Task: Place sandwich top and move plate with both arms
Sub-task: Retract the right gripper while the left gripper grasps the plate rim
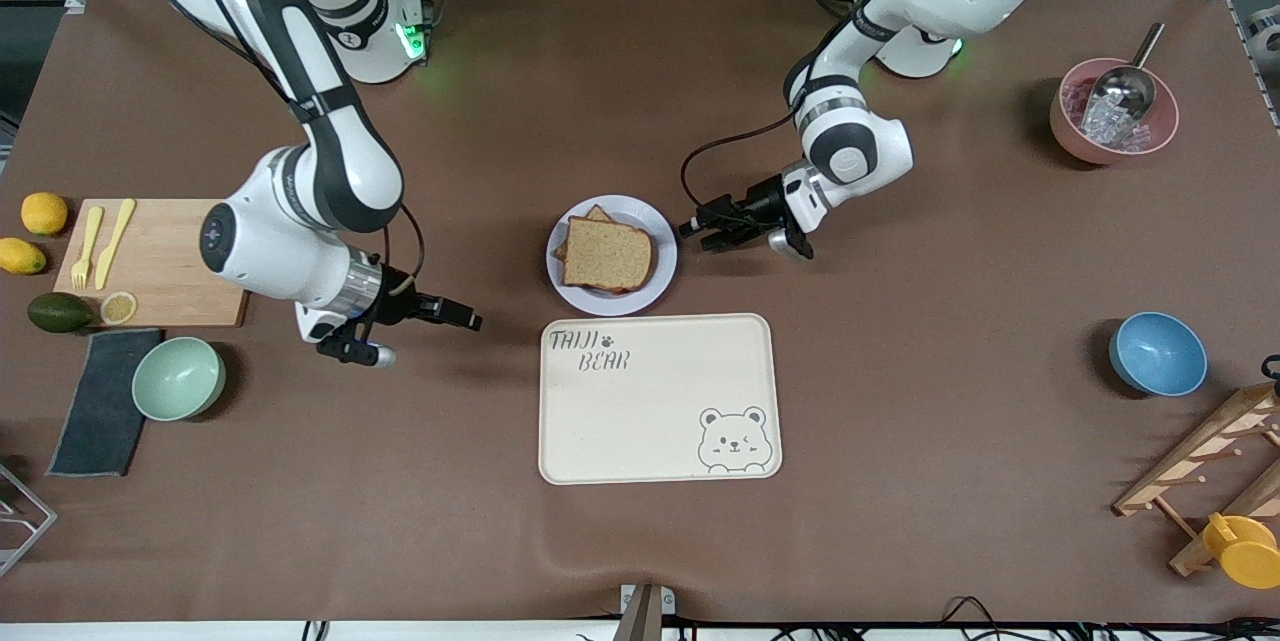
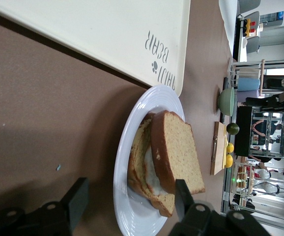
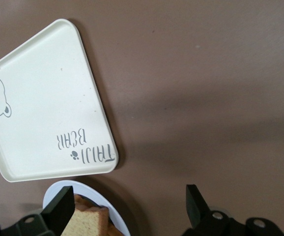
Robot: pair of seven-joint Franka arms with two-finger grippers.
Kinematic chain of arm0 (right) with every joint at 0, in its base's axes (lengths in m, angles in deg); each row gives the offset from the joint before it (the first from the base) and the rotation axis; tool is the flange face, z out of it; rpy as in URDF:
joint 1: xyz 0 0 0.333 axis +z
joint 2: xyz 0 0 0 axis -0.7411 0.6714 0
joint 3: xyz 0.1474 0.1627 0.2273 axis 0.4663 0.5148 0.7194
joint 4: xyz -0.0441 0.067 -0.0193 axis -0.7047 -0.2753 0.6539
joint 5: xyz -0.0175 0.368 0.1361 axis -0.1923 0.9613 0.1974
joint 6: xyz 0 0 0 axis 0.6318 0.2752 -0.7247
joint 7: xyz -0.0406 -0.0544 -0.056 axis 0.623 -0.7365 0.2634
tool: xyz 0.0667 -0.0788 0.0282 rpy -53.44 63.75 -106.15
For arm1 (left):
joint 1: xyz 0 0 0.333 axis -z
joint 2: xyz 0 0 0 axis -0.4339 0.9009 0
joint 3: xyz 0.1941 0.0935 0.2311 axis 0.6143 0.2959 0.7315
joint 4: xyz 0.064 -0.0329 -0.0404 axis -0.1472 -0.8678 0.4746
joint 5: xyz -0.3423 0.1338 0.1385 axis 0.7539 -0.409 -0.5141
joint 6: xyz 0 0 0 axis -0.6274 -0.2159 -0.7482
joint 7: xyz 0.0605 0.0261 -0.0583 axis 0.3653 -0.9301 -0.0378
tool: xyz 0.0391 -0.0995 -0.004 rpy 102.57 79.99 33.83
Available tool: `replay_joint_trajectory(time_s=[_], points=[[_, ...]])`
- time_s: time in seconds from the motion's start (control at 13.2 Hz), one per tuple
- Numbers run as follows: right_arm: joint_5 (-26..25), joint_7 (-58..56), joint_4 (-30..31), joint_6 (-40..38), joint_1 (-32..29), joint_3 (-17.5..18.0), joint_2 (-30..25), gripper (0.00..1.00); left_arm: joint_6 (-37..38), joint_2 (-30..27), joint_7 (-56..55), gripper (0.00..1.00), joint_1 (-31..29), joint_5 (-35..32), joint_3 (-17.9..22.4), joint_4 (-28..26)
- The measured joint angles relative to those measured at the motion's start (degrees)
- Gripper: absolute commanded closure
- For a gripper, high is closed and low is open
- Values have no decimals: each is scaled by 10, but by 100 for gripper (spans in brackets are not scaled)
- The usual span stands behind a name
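I am judging the first half done: the sandwich top [image 1: 606, 254] is lying on the stack on the plate [image 1: 660, 293], covering the lower slice, whose corner is peeking out at the edge farther from the front camera. The plate move is what remains. The plate is sitting on the brown table, just beside the cream tray [image 1: 660, 399] and farther from the front camera than it, not on it.

I am reading the left gripper [image 1: 712, 227] as low beside the plate rim, at the left arm's end of the plate, its fingers [image 2: 78, 196] spread with the rim showing between them, touching nothing that I can see. The right gripper [image 1: 420, 326] is hanging well above the table toward the right arm's end, well apart from the plate, its fingers [image 3: 63, 210] wide and holding nothing.

The sandwich top is looking light brown, squarish, with darker crust. In the left wrist view it is sitting slightly askew on the slice beneath, with something white showing between them. The plate is pale and round, only a little wider than the bread.
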Motion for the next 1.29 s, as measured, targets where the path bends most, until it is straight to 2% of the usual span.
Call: replay_joint_trajectory(time_s=[0.15, 0.38, 0.61, 0.68, 0.91, 0.99, 1.22, 1.29], points=[[-43, -22, -25, -68, -21, -25, -8, 0, 0, 16, 9, 27, 1, 0, 0, 13], [-65, -102, -71, -161, -91, -36, -10, 0, 0, 47, 44, 32, 1, 0, 0, 28], [-118, -172, -104, -203, -149, -37, -10, 0, 0, 72, 63, 43, 1, 0, 0, 41], [-131, -191, -115, -214, -162, -37, -10, 0, 0, 73, 64, 49, 2, 0, 0, 44], [-169, -254, -160, -254, -190, -38, -10, 0, 0, 76, 64, 59, 6, 0, -1, 50], [-185, -269, -178, -267, -197, -37, -11, 0, 0, 77, 64, 66, 8, 0, -1, 51], [-232, -290, -213, -308, -214, -31, -38, 0, 0, 77, 65, 100, 10, 0, -1, 55], [-239, -290, -222, -332, -215, -29, -52, 0, 0, 78, 65, 100, 12, 0, -1, 56]])
